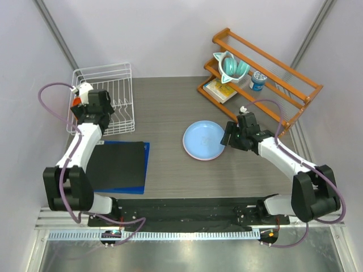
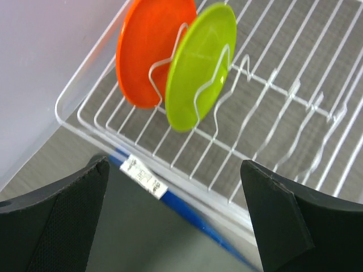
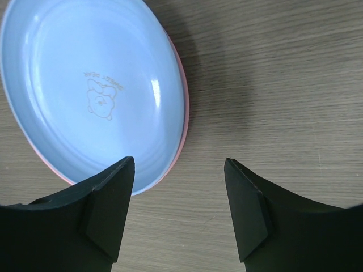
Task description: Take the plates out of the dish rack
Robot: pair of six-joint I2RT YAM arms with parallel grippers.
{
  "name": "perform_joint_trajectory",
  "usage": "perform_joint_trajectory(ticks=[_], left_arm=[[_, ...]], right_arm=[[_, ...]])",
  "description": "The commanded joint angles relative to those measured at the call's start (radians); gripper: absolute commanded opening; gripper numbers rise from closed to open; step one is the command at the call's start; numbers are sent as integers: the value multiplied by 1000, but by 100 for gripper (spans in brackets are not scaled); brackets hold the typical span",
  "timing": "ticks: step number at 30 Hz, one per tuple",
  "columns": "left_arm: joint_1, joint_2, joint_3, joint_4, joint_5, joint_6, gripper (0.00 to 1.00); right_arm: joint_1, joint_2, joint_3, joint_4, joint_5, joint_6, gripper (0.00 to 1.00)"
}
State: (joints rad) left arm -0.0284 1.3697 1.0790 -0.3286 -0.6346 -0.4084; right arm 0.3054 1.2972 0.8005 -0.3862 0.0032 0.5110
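The white wire dish rack (image 1: 116, 76) stands at the back left. In the left wrist view an orange plate (image 2: 148, 51) and a lime green plate (image 2: 198, 68) stand upright side by side between the tines of the dish rack (image 2: 283, 85). My left gripper (image 1: 97, 112) hovers over the rack's near edge, open (image 2: 176, 212) and empty, short of both plates. The light blue plate (image 1: 204, 139) lies flat mid-table, stacked on the pink plate (image 3: 183, 107), of which only the rim shows. My right gripper (image 1: 231, 136) is open (image 3: 178, 209) just off the blue plate's (image 3: 93, 90) right edge, holding nothing.
A black mat with a blue edge (image 1: 120, 165) lies in front of the dish rack. The orange-brown wooden shelf rack (image 1: 266, 85) stands at the back right, holding a teal cup (image 1: 231, 65), a small can (image 1: 258, 81) and a yellow packet (image 1: 220, 89).
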Motion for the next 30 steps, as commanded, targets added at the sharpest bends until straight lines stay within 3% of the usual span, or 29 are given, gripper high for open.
perform_joint_trajectory(ticks=[1, 7, 8, 16, 23, 28, 30], left_arm=[[77, 92, 116, 100, 81, -1, 98], [133, 246, 199, 91, 99, -30, 95], [146, 253, 188, 146, 151, -35, 95], [242, 339, 222, 138, 295, -60, 89], [269, 374, 222, 160, 380, -76, 53], [275, 387, 202, 168, 401, -89, 34], [275, 381, 184, 175, 400, -90, 31]], right_arm=[[-2, 68, 60, 61, 11, -34, 70], [-8, 187, 109, 105, -55, -48, 70], [-11, 201, 118, 110, -71, -48, 70], [-14, 248, 169, 122, -89, -63, 69], [-22, 168, 131, 122, -81, -72, 69], [-29, 126, 109, 118, -77, -75, 70], [-31, 120, 108, 115, -75, -75, 70]])
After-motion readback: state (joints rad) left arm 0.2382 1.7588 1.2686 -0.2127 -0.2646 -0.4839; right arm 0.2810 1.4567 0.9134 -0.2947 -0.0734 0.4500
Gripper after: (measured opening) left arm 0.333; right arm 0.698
